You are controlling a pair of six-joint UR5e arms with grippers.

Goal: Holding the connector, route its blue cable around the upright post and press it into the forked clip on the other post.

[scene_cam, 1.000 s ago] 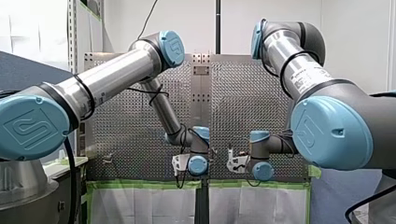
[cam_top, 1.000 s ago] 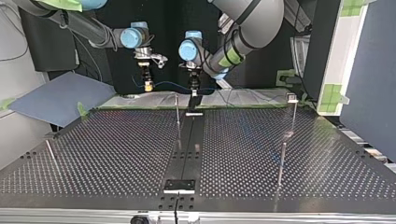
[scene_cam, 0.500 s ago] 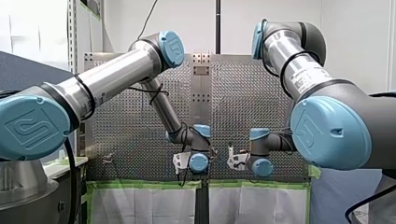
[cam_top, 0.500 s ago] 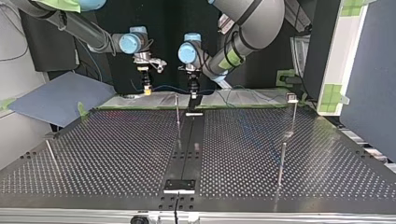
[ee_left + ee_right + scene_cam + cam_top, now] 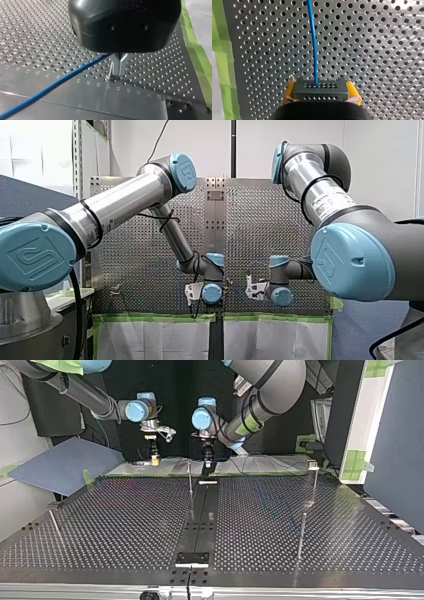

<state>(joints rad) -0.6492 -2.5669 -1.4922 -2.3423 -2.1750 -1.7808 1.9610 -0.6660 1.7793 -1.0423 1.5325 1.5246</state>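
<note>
Since a second ago my right pincer (image 5: 155, 459) has slid toward the top view's left and sunk nearer the far edge of the tabletop (image 5: 125, 520), while my left pincer (image 5: 207, 460) has barely shifted. Between the right pincer's yellow pads (image 5: 290, 92) sits the connector (image 5: 320, 88), a black block with rows of small holes, gripped on both sides. Its blue cable (image 5: 313, 37) leaves the block's middle and runs straight ahead above the perforated tabletop. In the left wrist view the cable comes in slantwise and ends at the left pincer's metal fingers (image 5: 113, 67), drawn narrow upon it, their tips just above the tabletop. In the top view an upright post (image 5: 190, 480) stands between the two pincers, close beside the left one. A clip (image 5: 312, 464) tops another post well apart at that view's right. Green tape (image 5: 222, 62) borders the tabletop.
</note>
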